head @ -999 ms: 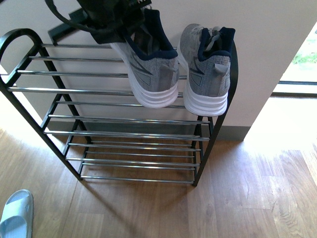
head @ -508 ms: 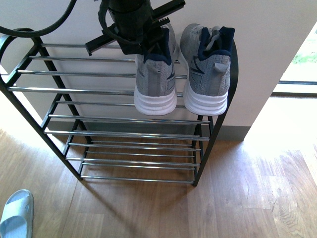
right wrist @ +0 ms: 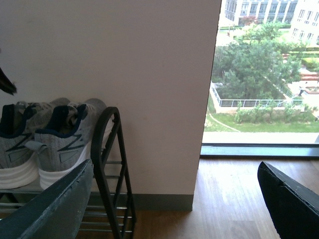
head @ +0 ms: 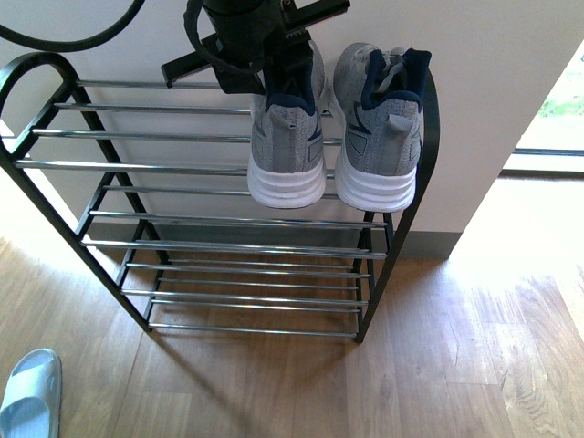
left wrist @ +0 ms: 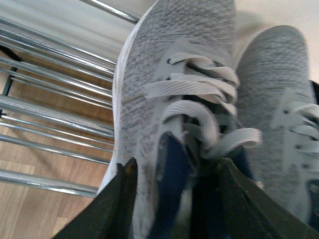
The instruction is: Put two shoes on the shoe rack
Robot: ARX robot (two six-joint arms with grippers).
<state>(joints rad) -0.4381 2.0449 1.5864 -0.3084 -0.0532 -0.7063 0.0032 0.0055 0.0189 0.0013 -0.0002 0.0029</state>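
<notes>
Rack, top tier: end sneaker and inner sneaker, the 2 side by side, heels out. Left pincer opening at inner sneaker. Right pincer apart, empty, beside rack. Slide on floor before rack.

The rack has a black, smooth-coated metal frame and thin glossy chrome bars. On its top tier, the sneakers are grey, rough knit cloth with flat woven laces, dark navy fabric lining and smooth, matt white ribbed soles. Under the rack the floor is wood-grain plank with a soft sheen, the slide in front looks like smooth pale blue rubber, and the wall behind is plain and matt.
</notes>
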